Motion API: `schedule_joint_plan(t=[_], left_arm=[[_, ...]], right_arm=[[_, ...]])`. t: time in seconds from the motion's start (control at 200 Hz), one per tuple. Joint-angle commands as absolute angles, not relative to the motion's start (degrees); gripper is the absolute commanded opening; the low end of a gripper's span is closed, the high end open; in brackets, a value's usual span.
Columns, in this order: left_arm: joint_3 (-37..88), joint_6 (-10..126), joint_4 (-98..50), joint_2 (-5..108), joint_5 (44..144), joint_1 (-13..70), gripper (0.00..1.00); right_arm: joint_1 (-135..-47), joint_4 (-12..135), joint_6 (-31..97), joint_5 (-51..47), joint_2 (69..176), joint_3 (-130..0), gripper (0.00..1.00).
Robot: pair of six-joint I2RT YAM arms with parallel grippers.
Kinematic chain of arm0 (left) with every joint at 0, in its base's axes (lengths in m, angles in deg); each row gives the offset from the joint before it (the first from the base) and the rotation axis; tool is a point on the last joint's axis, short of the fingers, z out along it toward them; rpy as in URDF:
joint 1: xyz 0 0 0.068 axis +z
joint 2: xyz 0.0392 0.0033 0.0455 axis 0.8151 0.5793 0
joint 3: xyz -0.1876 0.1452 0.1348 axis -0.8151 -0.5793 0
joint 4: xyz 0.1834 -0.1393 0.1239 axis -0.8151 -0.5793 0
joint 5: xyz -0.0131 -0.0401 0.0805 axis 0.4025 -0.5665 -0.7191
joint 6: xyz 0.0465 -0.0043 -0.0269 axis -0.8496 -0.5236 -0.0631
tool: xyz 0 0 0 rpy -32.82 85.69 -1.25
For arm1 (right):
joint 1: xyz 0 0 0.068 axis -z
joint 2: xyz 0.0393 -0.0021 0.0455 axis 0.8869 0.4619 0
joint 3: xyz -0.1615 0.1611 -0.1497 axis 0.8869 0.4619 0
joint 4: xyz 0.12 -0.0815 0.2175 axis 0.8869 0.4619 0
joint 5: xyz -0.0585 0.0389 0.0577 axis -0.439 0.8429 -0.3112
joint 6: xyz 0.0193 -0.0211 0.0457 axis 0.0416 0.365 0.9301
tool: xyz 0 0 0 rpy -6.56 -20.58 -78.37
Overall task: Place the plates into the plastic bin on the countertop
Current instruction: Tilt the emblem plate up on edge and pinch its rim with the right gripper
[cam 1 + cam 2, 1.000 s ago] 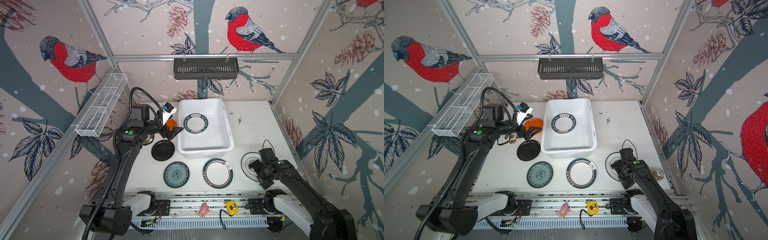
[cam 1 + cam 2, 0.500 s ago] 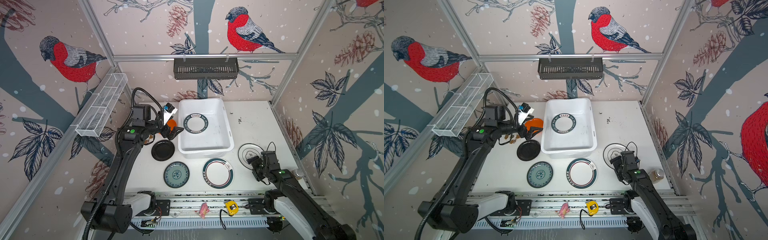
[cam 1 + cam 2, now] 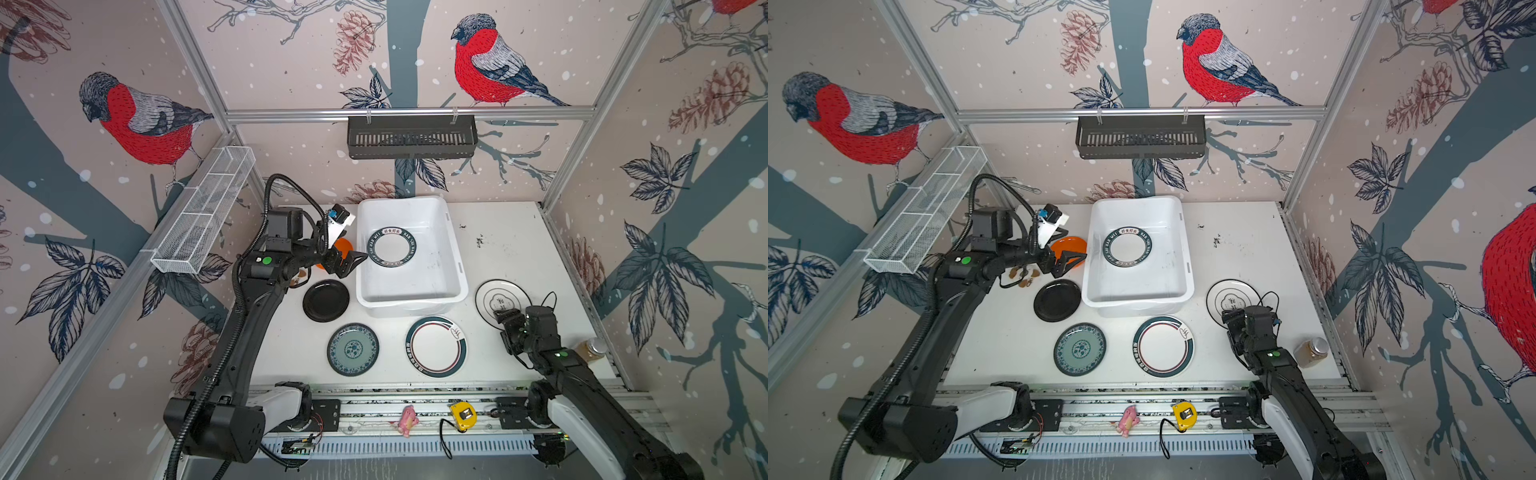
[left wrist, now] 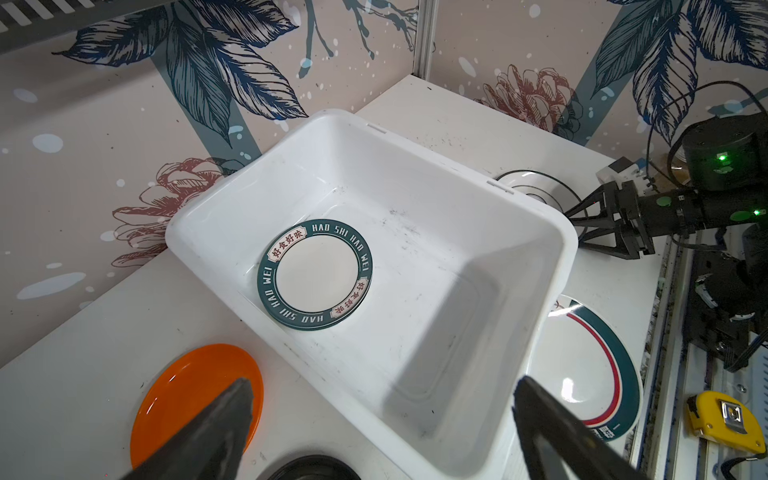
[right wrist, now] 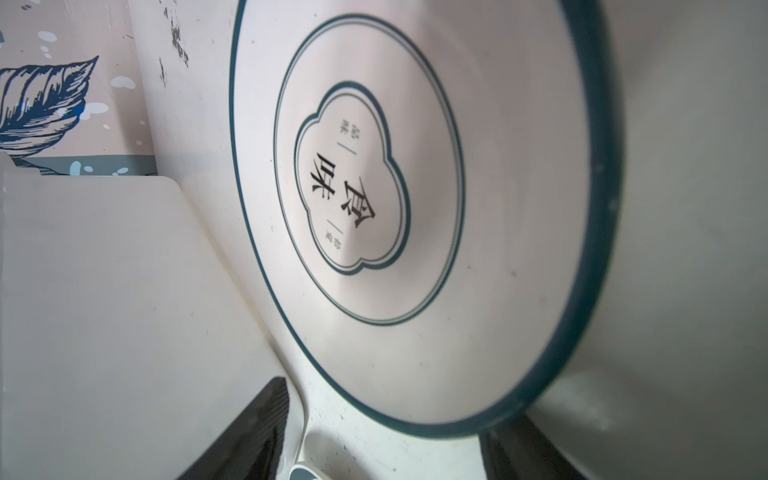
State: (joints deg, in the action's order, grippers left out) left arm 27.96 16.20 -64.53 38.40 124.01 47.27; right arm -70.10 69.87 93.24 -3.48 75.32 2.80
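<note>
- The black plate [image 3: 326, 300] lies flat on the white surface [image 3: 505, 249], just left of the bin's near corner.
- The orange plate [image 3: 1068, 246] lies behind it, beside the bin's left wall and partly under the left hand.
- The left hand [image 3: 352, 266] hovers over the orange plate's edge, its fingers spread wide with nothing between them.
- The teal flowered plate [image 3: 353, 350] lies near the front edge of the surface.
- The white bin [image 3: 409, 302] stands in the middle, and one lettered plate [image 3: 392, 246] with a dark band lies flat on its floor.
- The banded plate [image 3: 436, 347], white with a green and red rim, lies just in front of the bin.
- The ringed plate [image 3: 496, 291], white with thin dark rings, lies right of the bin, close to its wall.
- The right hand [image 3: 503, 316] sits low at the ringed plate's near rim, which shows between its partly spread fingers. They do not grip it yet.
</note>
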Motion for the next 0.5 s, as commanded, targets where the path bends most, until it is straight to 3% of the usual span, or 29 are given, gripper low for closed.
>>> schedule_joint_plan(t=[0.0,0.49], left_arm=[[27.86,16.51,-62.32,38.42,124.87,47.20,0.97],[26.29,16.25,-61.59,38.27,124.37,46.99,0.97]], right_arm=[[-69.43,75.12,94.79,-6.31,75.33,4.32,0.70],[-66.47,67.39,94.90,-4.87,77.62,7.36,0.47]])
